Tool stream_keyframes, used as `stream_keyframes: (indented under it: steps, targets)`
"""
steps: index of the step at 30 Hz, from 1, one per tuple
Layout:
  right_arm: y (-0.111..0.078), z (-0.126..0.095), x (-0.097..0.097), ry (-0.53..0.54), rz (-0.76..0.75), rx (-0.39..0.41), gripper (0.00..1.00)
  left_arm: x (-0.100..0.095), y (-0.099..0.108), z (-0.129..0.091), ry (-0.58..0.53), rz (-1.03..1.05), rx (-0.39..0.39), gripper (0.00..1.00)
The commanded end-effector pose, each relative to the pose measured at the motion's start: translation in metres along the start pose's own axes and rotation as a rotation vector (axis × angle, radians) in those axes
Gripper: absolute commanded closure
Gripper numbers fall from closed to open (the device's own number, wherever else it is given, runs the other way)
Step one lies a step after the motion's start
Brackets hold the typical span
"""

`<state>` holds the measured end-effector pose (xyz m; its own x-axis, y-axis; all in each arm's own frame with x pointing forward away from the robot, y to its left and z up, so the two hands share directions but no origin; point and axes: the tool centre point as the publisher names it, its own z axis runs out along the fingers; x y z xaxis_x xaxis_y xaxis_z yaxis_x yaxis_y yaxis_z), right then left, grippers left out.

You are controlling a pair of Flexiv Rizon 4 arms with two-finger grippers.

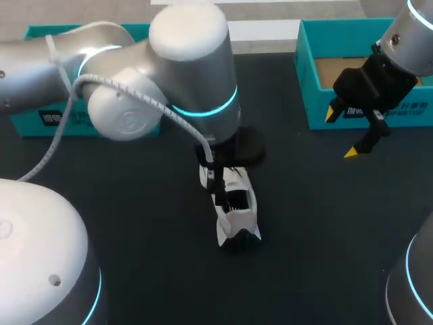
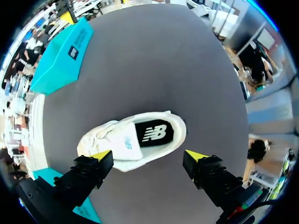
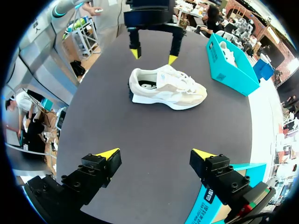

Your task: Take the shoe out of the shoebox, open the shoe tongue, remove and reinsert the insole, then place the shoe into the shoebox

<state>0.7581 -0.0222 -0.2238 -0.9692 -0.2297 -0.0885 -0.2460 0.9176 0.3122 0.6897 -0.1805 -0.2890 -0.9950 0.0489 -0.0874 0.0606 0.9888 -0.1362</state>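
The white shoe [image 3: 168, 88] stands upright on its sole on the dark table [image 3: 140, 135], outside both boxes. Its long axis lies crosswise ahead of the right gripper [image 3: 156, 154]. The toe is the end nearer the teal shoebox [image 3: 224, 70] that holds a second shoe [image 3: 227, 49], and the heel is the end away from that box. The black insole [image 2: 154, 133] shows through the opening at the heel end.

The left gripper [image 3: 153, 55] hangs over the shoe's heel end. Its two yellow-tipped fingers are spread wide, one by the shoe's tongue and one by its heel, and neither touches it. The right gripper is well apart from the shoe and faces its side. Its fingers are also spread, with nothing between them. A second teal shoebox [image 1: 318, 88] sits just beside that gripper, on the side away from the shoe.
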Motion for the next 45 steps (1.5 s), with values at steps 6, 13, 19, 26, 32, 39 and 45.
stream_keyframes:
  steps: [6,13,19,26,32,39,45]
  targets:
    - [0.000,0.001,-0.001,0.002,0.000,0.001,0.00,0.035,-0.011,0.031,-0.010,-0.005,0.003,0.18]
    - [0.000,0.001,-0.001,0.002,0.000,0.001,0.00,0.042,-0.020,0.045,-0.014,-0.061,0.006,0.18]
    - [0.000,0.001,-0.001,0.002,0.000,0.001,0.00,0.043,-0.028,0.061,0.030,-0.117,0.015,0.25]
    - [0.000,0.001,-0.001,0.002,0.000,0.001,0.00,0.052,-0.034,0.077,0.038,-0.111,-0.003,0.39]
    - [0.000,0.001,-0.001,0.002,0.000,0.001,0.00,0.059,-0.034,0.087,0.070,-0.129,-0.010,0.35]
    - [0.000,0.001,-0.001,0.002,0.000,0.001,0.00,0.060,-0.028,0.099,0.095,-0.160,-0.030,0.42]
    - [0.000,0.001,-0.001,0.002,0.000,0.001,0.00,0.065,-0.024,0.108,0.114,-0.157,-0.068,0.70]
